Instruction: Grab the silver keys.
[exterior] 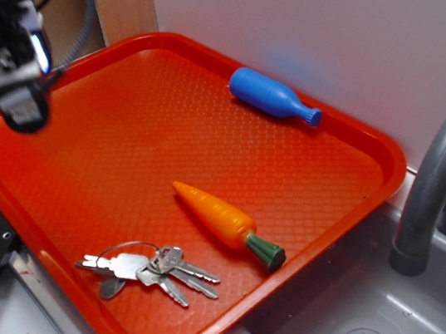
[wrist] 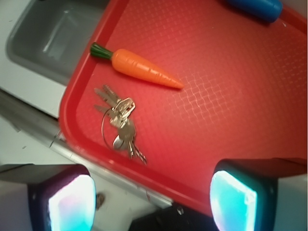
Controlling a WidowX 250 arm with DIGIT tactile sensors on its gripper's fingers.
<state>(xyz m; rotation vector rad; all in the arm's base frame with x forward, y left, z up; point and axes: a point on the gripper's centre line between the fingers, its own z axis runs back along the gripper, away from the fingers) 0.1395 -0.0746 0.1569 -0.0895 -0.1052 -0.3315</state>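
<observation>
Two fingers [wrist: 233, 202]: broad pads glowing pale cyan, dark housings, set wide apart with nothing between.
Claw [exterior: 18, 78]: released; black and silver, hanging above the tray's left corner; in the wrist view [wrist: 151, 202] over the tray's near rim.
Keys [exterior: 149, 269]: bunch of flat silver-grey metal blades fanned on a thin wire ring, lying flat near the tray's front edge; well apart from the claw; also [wrist: 120, 122].
Carrot [exterior: 227, 225]: smooth orange plastic cone with a dark green stub, on its side just beside the keys, not touching; also [wrist: 142, 68].
Bottle [exterior: 271, 96]: glossy blue, rounded body, narrow neck, lying near the tray's far rim.
Tray [exterior: 82, 154]: red plastic, diamond-embossed floor, raised rounded rim.
Sink [exterior: 366, 331]: grey basin with round drain, right of the tray.
Tap [exterior: 439, 182]: grey curved tube over the sink.
</observation>
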